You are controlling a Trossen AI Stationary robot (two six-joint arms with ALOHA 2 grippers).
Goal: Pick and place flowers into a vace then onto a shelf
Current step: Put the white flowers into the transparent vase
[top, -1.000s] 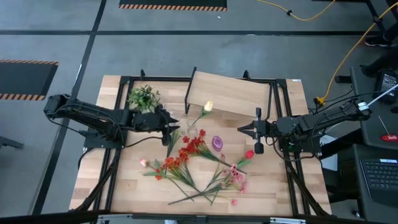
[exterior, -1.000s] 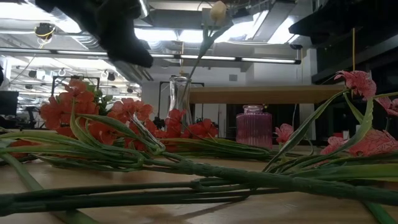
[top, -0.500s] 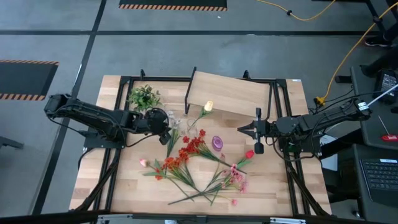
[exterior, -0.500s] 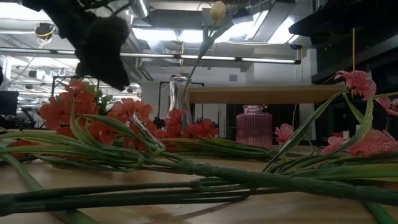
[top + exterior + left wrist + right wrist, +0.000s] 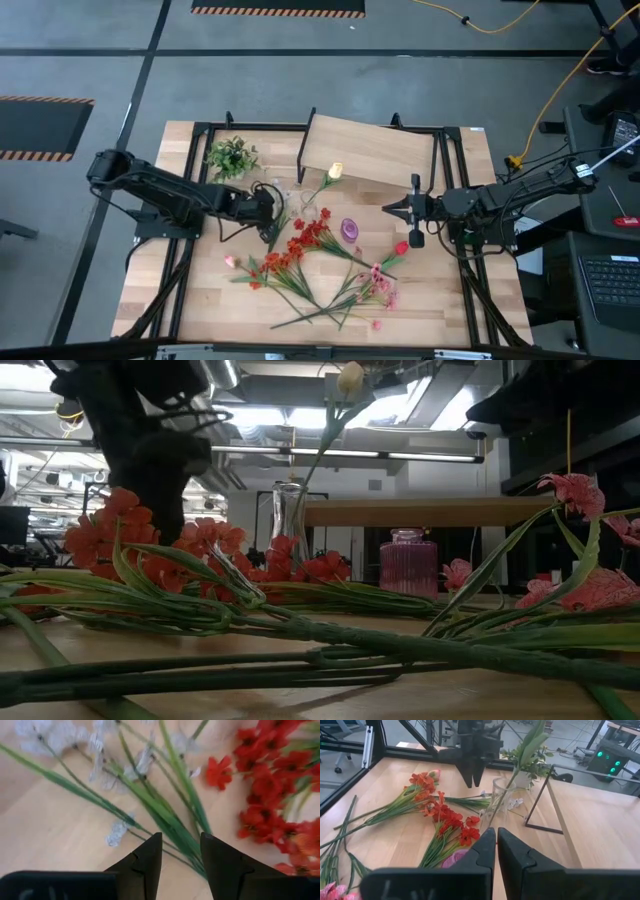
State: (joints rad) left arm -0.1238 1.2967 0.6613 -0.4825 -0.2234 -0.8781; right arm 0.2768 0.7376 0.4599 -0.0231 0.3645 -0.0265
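Note:
Loose flowers lie on the tabletop: a red bunch (image 5: 310, 235), pink blooms (image 5: 376, 290), and white-bloomed green stalks (image 5: 165, 815). A clear glass vase (image 5: 501, 795) stands upright near the shelf (image 5: 370, 150) and holds one pale yellow bloom (image 5: 335, 170), whose stalk leans on the rim. My left gripper (image 5: 181, 855) is open and points down just above the white flowers' stalks, one finger on either side of them. My right gripper (image 5: 392, 208) is shut and hovers to the right of the flowers, above the table.
A purple jar (image 5: 349, 229) stands between the red bunch and my right gripper. A green leafy tuft (image 5: 232, 157) sits at the far left of the table. Black frame rails (image 5: 190, 250) run along the table's sides. Bare wood (image 5: 180, 290) shows at the near left.
My left gripper has drawn back from the vase toward the table's near edge, tipped from level to pointing down, and come down over the white flowers' stalks. The flowers and vase have stayed where they were.

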